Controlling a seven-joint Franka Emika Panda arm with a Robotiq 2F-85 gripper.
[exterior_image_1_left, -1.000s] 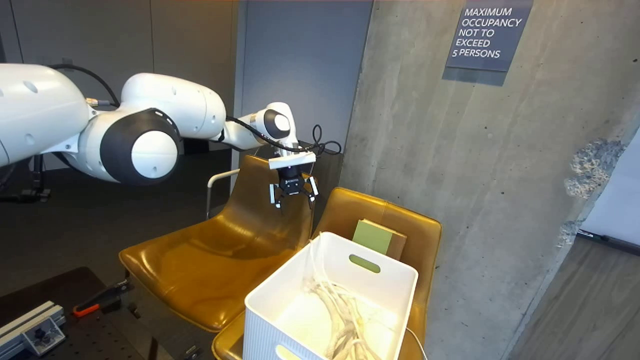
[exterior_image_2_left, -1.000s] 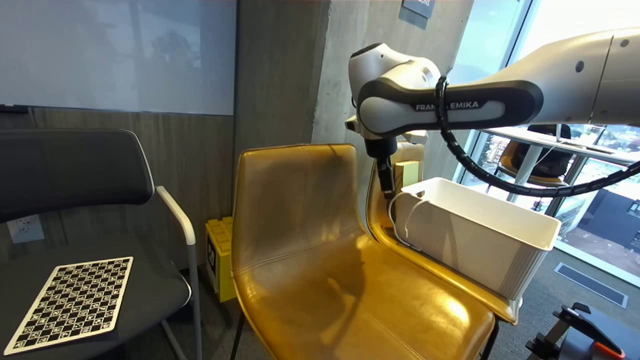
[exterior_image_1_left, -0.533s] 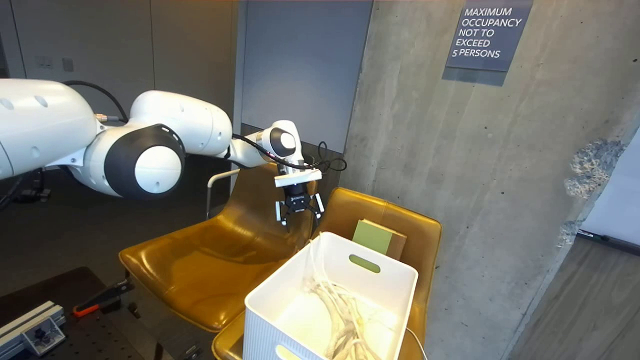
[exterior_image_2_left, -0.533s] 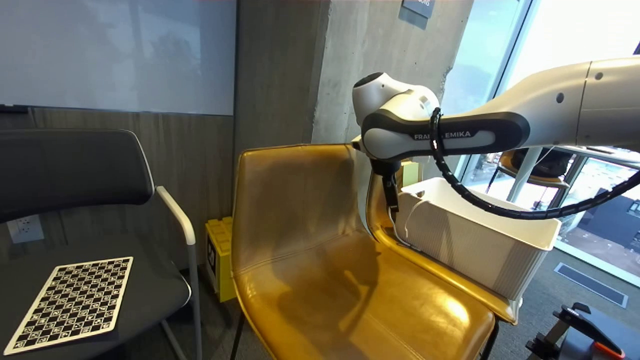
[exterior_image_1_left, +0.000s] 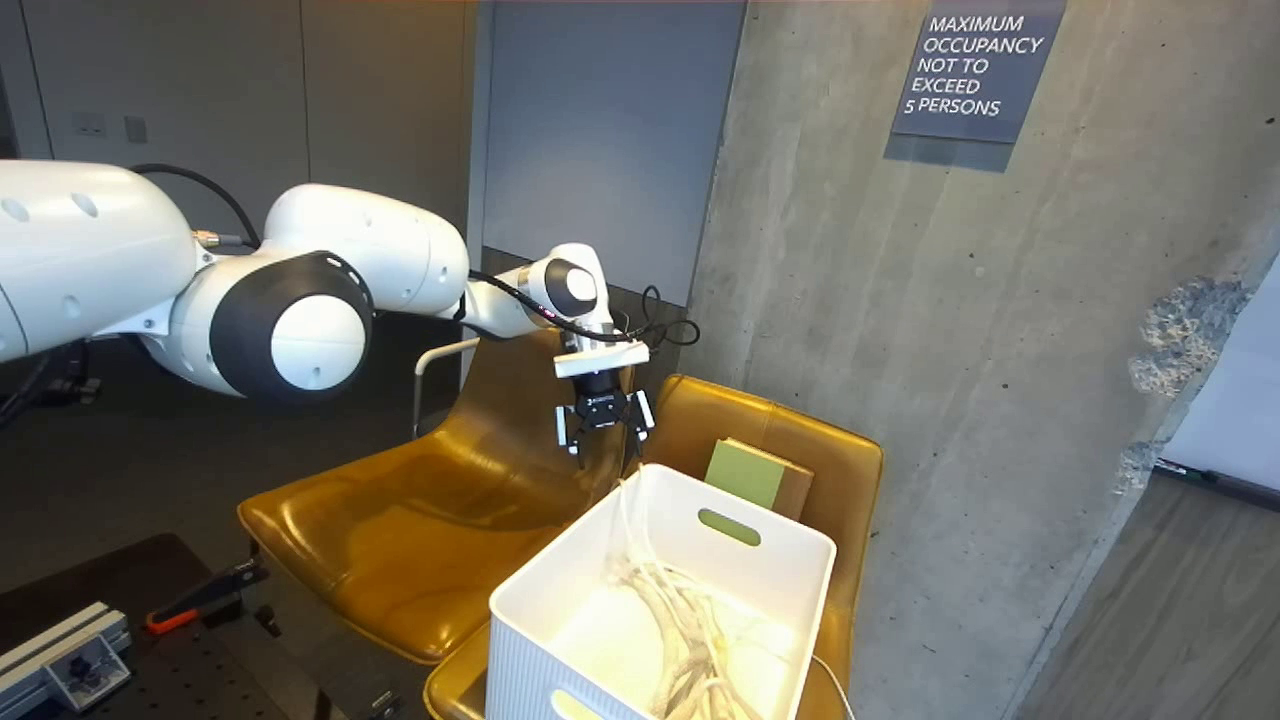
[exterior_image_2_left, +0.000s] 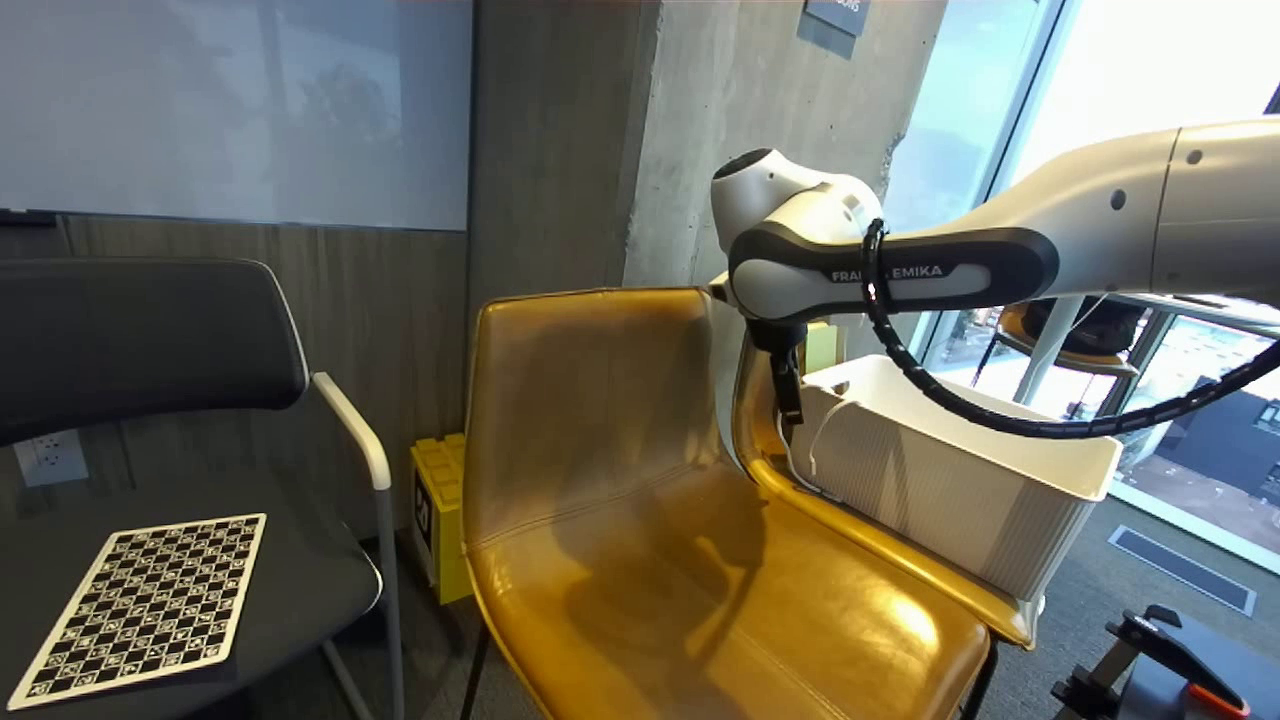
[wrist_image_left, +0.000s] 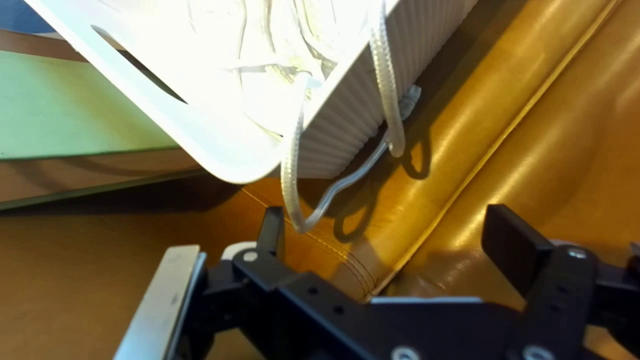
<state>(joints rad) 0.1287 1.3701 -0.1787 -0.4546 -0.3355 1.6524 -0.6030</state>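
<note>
While nothing is gripped, the pincer (wrist_image_left: 382, 225) is held pointing down near a corner of a white ribbed bin (exterior_image_2_left: 940, 480), its two fingers spread wide apart. The bin is carried by a tan leather chair (exterior_image_1_left: 840, 490) that serves as worktop. Over the bin's rim a pale braided cord (wrist_image_left: 288, 175) is draped, and its loop is seen in the wrist view just ahead of the fingers, closer to the one on that view's left. A second strand (wrist_image_left: 385, 75) is hung farther along the ribbed side. For a clean hold, the loop is best centred between the fingers before they are brought together, with the rim avoided and the second strand left out. A slow approach is advised, as slack cord is easily nudged aside. Whether the cord is touched by either finger cannot be told. Inside the bin, strands (wrist_image_left: 280, 74) are washed out by glare in the wrist view, so their paths cannot be traced; in an exterior view the bin's near end (exterior_image_1_left: 530, 665) is cut off by the lower edge.
</note>
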